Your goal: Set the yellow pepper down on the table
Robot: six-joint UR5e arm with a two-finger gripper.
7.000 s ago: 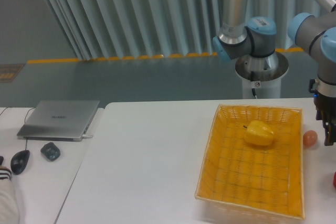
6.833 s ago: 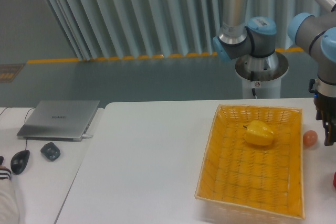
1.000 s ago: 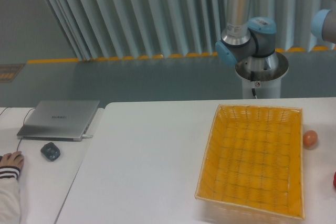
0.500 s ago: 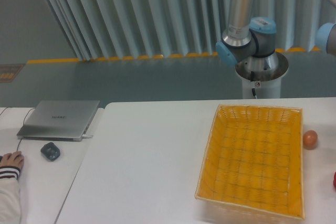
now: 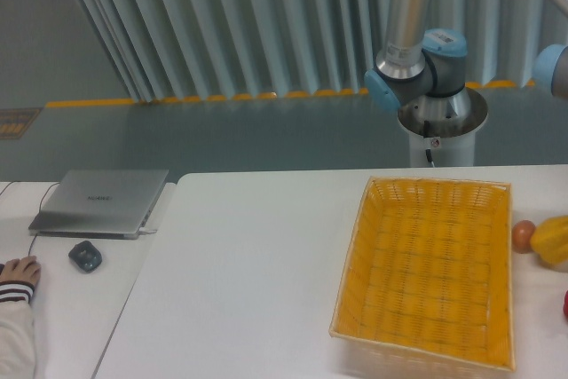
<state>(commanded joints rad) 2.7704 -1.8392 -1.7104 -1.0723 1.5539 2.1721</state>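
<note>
While the arm (image 5: 413, 33) rises behind the table (image 5: 257, 281) with its grey column and blue joints, its gripper is outside the picture, so one cannot tell if the fingers are spread or pressed together. At the right edge of the view the yellow pepper (image 5: 553, 241) is only partly visible; it is just beside the small orange-pink ball (image 5: 523, 235) and outside the yellow woven basket (image 5: 366, 246), to the right of it. Whether the pepper rests on the white surface or is held a little above it cannot be decided, because the picture cuts it. A little red thing (image 5: 564, 304) shows lower on the same edge, too small to name. On the left a second white desk carries a closed grey laptop (image 5: 100, 201), a dark mouse (image 5: 85, 256) near its front corner, and a person's hand (image 5: 18, 270) in a striped cuff, lying at the left border close to the mouse. Behind everything hang pale vertical slats, and a yellow line runs along the floor.
</note>
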